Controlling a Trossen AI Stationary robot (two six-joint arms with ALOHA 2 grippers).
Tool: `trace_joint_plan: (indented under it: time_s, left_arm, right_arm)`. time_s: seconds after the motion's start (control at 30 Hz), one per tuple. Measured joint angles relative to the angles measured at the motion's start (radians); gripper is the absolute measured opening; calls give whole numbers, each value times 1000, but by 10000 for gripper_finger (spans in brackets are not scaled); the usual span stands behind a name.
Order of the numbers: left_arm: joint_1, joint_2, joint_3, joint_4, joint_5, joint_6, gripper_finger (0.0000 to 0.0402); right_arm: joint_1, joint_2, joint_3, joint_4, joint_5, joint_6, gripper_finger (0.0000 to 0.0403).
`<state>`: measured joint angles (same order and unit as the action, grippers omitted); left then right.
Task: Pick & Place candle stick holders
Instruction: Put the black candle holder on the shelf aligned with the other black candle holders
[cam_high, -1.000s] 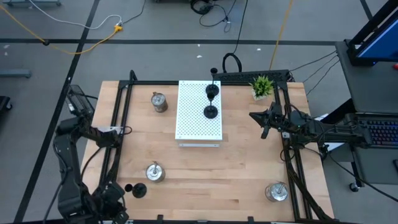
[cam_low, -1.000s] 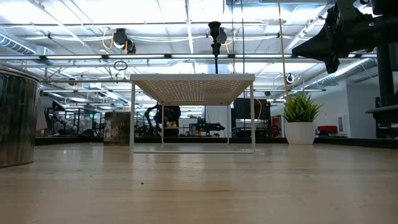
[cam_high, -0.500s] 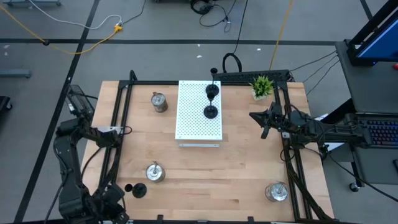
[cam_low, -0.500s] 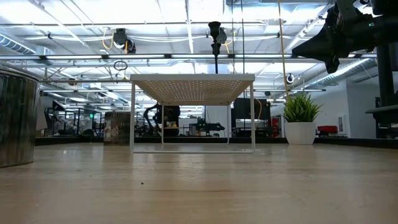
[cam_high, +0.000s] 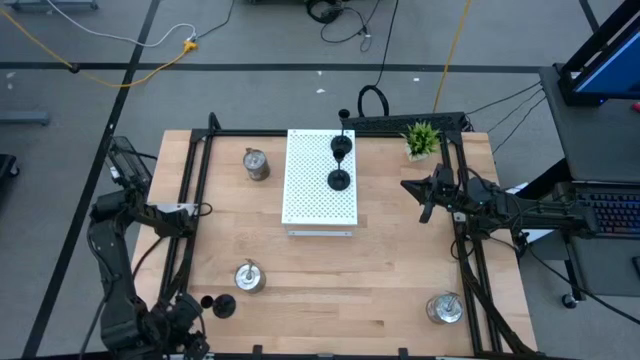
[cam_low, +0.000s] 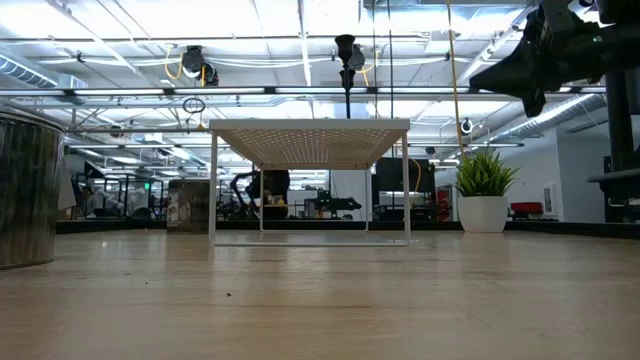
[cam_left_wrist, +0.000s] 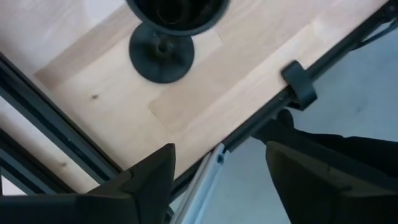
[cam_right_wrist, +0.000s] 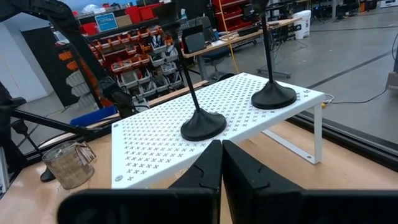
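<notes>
Looking down, left fingers (cam_left_wrist: 155, 186) over table edge (wrist view only).

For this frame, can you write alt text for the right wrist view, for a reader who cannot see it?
Two black candle stick holders stand on a white perforated board raised on legs over the wooden table. The right gripper, fingers together, points at them; a silver holder stands beside the board.
</notes>
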<state>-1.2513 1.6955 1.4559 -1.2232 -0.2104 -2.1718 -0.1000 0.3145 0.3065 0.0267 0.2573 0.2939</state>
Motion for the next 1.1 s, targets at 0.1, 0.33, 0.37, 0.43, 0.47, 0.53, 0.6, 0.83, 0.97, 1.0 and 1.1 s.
trace_joint_plan:
  time_s: [0.1,0.33,0.37,0.43,0.47,0.53,0.6,0.83,0.97,1.0,1.1]
  left_arm:
    - [-1,0,-11,0,0,-3,271]
    - [-2,0,-43,9,0,-14,280]
    - [-2,0,-50,16,0,-15,279]
    - [-2,0,-65,33,0,-15,279]
    - [-2,0,-73,44,-1,-13,279]
    - [-2,0,-86,60,-1,-14,281]
    - [-2,0,-95,72,-2,-13,280]
    - [-8,0,-98,71,-3,-11,281]
    - [-9,0,-98,69,-3,-13,283]
    - [-9,0,-98,68,-4,-14,283]
    - [-9,0,-98,60,-13,-14,283]
  right_arm:
    - [0,0,0,7,0,0,4]
    - [0,0,0,7,0,0,4]
    - [0,0,0,7,0,0,4]
    - [0,0,0,7,0,0,4]
    - [0,0,0,7,0,0,4]
    - [0,0,0,7,0,0,4]
    - [0,0,0,7,1,0,4]
    - [0,0,0,7,0,0,4]
    - [0,0,0,7,0,-4,4]
    - [0,0,0,7,0,-6,4]
    - [0,0,0,7,1,-12,4]
